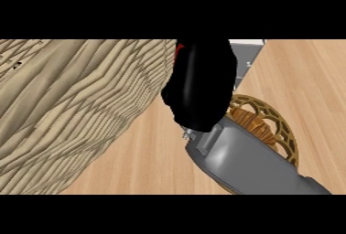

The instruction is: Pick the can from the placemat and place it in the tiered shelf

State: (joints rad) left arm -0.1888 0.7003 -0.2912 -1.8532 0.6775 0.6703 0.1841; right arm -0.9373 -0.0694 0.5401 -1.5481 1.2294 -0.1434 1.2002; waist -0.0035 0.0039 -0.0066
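The right hand (199,87) fills the middle of the view, a black mass at the end of the grey forearm (243,157) that comes up from the lower right. It reaches toward the top edge, where a sliver of red (180,49) shows at its upper left side. That red may be the can, but too little of it shows to be sure. Whether the fingers are curled round anything, or how wide they stand, cannot be told: the back of the hand hides them.

The placemat (74,105), a big woven beige thing, covers the left half of the view, and no can stands on the part that shows. Judging from that, the pick is probably done or under way, and the carry to the shelf is what remains. A pale grey piece (246,50) at the top, just right of the hand, could belong to the shelf; it is mostly cut off, so this is a guess.

Under the forearm lies a round golden openwork thing (273,121) with a brown middle, perhaps a trivet or plate, resting on the wooden counter (304,82). It sits beneath the arm, not ahead of the hand, so it seems no obstacle. Nothing else shows between hand and grey piece. The left hand is not visible.
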